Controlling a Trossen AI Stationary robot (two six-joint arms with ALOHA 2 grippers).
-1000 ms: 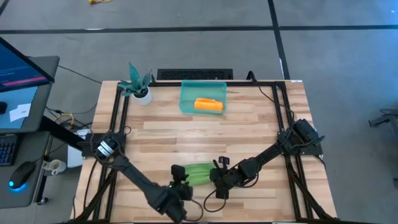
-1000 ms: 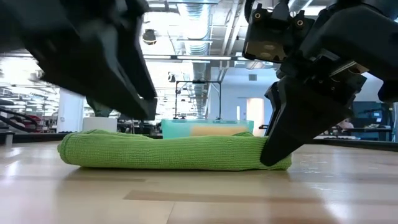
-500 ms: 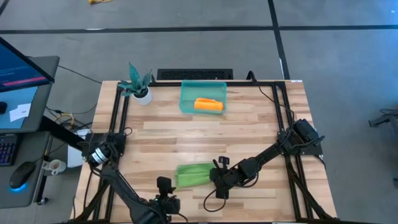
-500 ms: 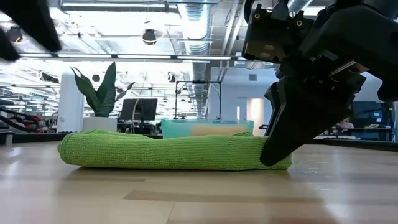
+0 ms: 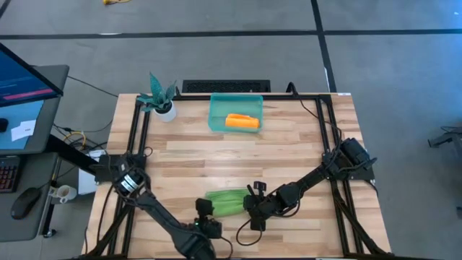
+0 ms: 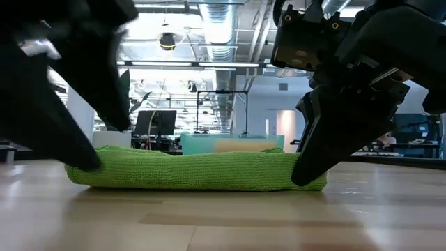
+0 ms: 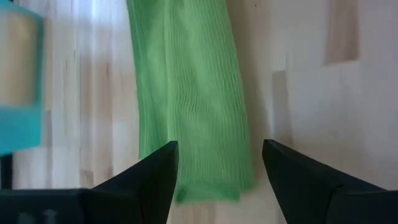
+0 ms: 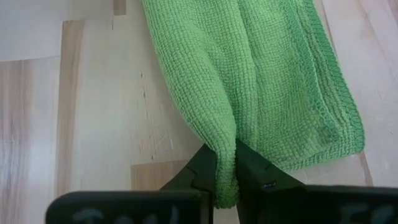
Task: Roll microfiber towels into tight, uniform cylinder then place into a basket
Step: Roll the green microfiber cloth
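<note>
The lime green towel point(image 5: 227, 201) lies rolled into a long flattish bundle near the table's front middle, and it also shows in the low view point(image 6: 195, 171). My right gripper point(image 5: 253, 205) is shut on its right end. My left gripper point(image 7: 219, 146) is open, low over the table, with one finger on each side of the towel's left end point(image 7: 208, 183); I cannot tell whether it touches. The orange-yellow towel point(image 5: 242, 121) lies rolled inside the teal basket point(image 5: 215, 114) at the far middle. My right gripper pinches a raised fold of the green towel point(image 8: 224, 146) between its two fingers, at the towel's right end. The fingers point(image 6: 317, 150) come slanting down from the table's right. The towel lies along the table, not lifted.
A small white pot with a teal plant point(image 5: 160, 100) stands at the far left. Black frame rails point(image 5: 136, 137) run along the table's left and right sides. Bare wood lies between the basket and the green towel.
My left gripper has drawn back toward the near left corner and up, away from the green towel, then come back down to the towel's left end. The towel and my right gripper have stayed where they were.
</note>
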